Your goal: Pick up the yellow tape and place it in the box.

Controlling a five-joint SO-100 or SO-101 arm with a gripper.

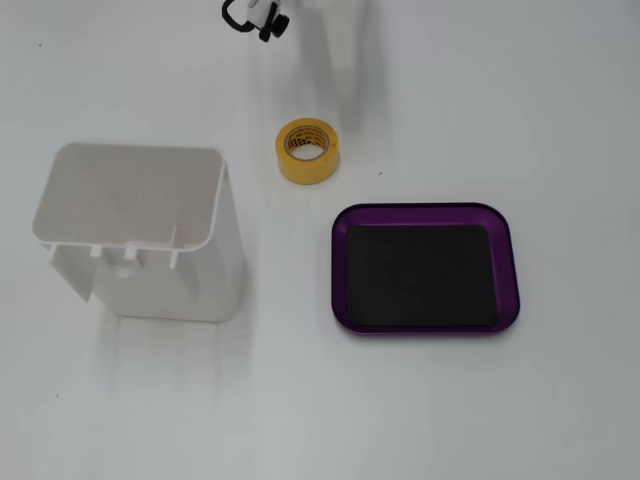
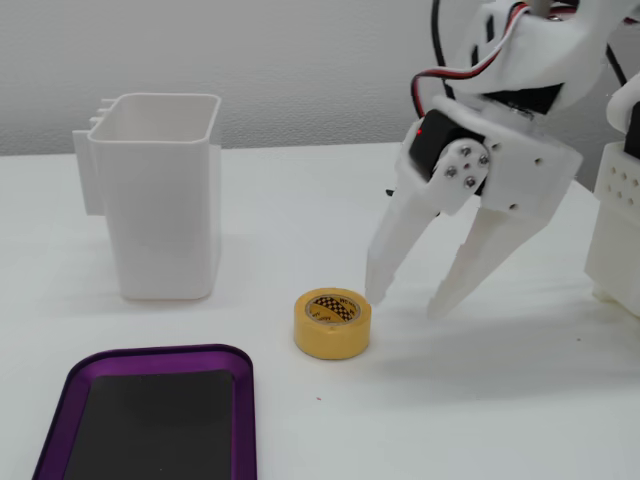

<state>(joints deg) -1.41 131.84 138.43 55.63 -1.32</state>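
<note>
The yellow tape [image 1: 308, 151] [image 2: 333, 323] lies flat on the white table, hole up, showing its printed core. A shallow purple tray [image 1: 425, 209] [image 2: 70, 380] with a black base lies empty a short way from the roll. My white gripper [image 2: 406, 303] is open, fingers pointing down, with nothing between them. One fingertip [image 2: 376, 292] hangs just beside the roll's rim, the other further off. In a fixed view from above, the fingers are pale against the table near the top edge and hard to make out.
The box, a tall white open-top container [image 1: 140, 235] [image 2: 160, 200], stands on the table, on the side of the tape away from my arm. A black cable clip [image 1: 250, 15] shows at the top edge. The arm's white base [image 2: 620, 230] stands at the right.
</note>
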